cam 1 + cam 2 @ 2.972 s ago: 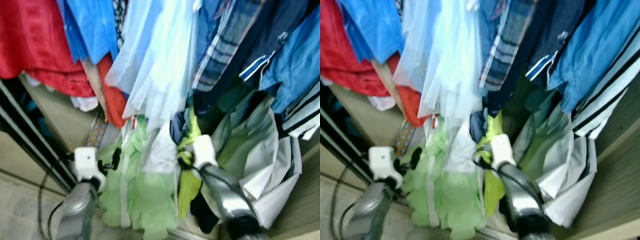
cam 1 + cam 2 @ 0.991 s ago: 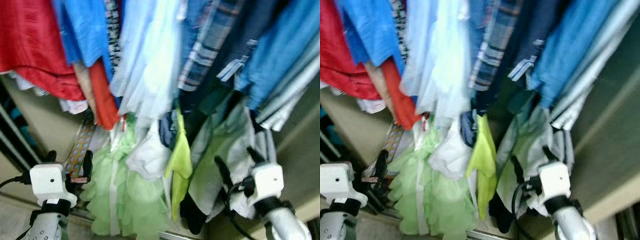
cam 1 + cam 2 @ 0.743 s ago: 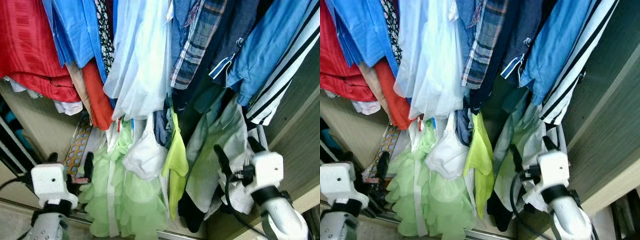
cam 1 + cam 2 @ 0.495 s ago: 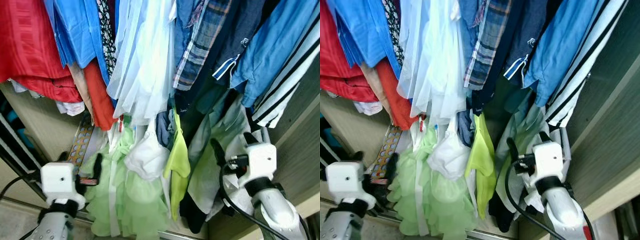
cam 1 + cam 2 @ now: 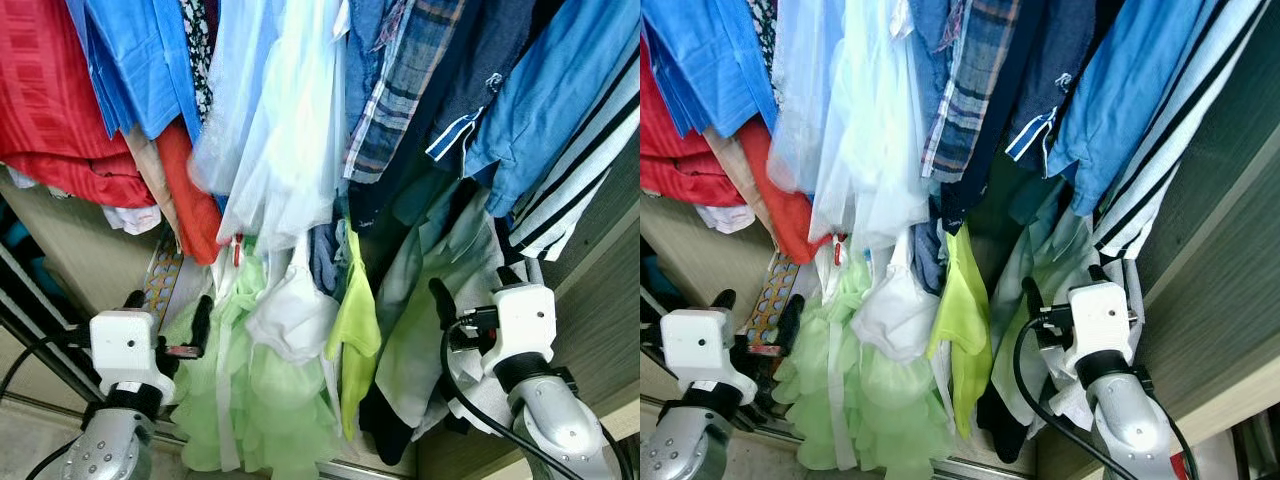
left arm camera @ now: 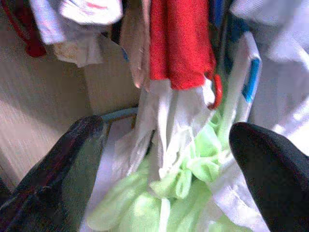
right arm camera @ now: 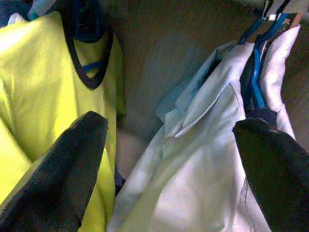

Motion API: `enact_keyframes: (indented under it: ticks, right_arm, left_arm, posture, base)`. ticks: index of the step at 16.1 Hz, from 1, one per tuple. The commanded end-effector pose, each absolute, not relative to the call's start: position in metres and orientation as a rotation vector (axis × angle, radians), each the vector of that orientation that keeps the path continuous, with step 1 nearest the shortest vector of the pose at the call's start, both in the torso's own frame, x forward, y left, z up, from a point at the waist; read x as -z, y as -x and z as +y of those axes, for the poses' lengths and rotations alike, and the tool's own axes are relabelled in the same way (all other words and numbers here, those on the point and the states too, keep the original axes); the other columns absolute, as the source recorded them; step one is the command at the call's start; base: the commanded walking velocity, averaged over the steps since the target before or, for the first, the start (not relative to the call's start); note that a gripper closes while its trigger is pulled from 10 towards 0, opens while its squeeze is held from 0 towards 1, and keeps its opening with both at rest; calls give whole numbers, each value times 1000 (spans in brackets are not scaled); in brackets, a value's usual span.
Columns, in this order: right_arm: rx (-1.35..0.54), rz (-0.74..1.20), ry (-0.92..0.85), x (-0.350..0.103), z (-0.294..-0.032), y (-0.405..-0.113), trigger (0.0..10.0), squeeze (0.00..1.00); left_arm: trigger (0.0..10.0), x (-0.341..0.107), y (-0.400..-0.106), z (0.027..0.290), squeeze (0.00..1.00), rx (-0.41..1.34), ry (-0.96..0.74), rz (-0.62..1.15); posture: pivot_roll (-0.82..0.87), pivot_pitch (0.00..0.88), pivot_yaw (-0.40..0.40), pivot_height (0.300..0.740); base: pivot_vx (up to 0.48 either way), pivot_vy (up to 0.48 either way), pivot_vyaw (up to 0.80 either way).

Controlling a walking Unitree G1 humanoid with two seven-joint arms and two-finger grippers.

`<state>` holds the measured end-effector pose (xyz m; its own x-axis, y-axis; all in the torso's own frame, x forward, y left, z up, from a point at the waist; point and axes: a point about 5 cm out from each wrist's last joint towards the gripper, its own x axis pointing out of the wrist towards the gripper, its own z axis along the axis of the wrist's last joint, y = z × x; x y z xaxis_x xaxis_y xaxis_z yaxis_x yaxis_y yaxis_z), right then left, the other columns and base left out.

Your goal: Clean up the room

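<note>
- Hanging clothes (image 5: 300, 150): a crowded wardrobe rail of garments spans the head view from 9 to 3 o'clock; a lower tier hangs beneath.
- Pale green ruffled dress (image 5: 262, 400): lower tier, at 6 o'clock; just beside the left gripper (image 5: 168, 318), toward 3 o'clock of it. In the left wrist view the dress (image 6: 178, 193) lies between the spread fingers (image 6: 72, 169), untouched.
- Lime-yellow top (image 5: 962, 320): lower tier, centre.
- Pale grey-green shirt (image 7: 203, 159): on a blue hanger (image 7: 255, 72); it lies between the parted fingers (image 7: 63, 169) of the right gripper (image 5: 472, 292), ungrasped.
- Wardrobe side panel (image 5: 1230, 270): at 3 o'clock.
</note>
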<state>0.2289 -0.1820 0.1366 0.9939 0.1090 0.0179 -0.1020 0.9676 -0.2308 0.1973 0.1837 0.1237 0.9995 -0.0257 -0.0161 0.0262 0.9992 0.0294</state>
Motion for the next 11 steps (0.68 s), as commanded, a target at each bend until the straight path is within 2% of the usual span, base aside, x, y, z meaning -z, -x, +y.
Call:
enact_keyframes:
  ticks: [1,11]
  right_arm:
    - [-109,-39,252,-141,-181,-227,10000,0]
    - [-155,-40,264,-143,-177,-231,10000,0]
  left_arm:
    - [10000,-124,-195,181,0,47,-36,22]
    - [10000,-124,-198,176,0,65,-64,21]
  posture:
    - [-53,45,-46,740]
    - [-56,45,-57,740]
  base:
    - [0,0,800]
    - [0,0,800]
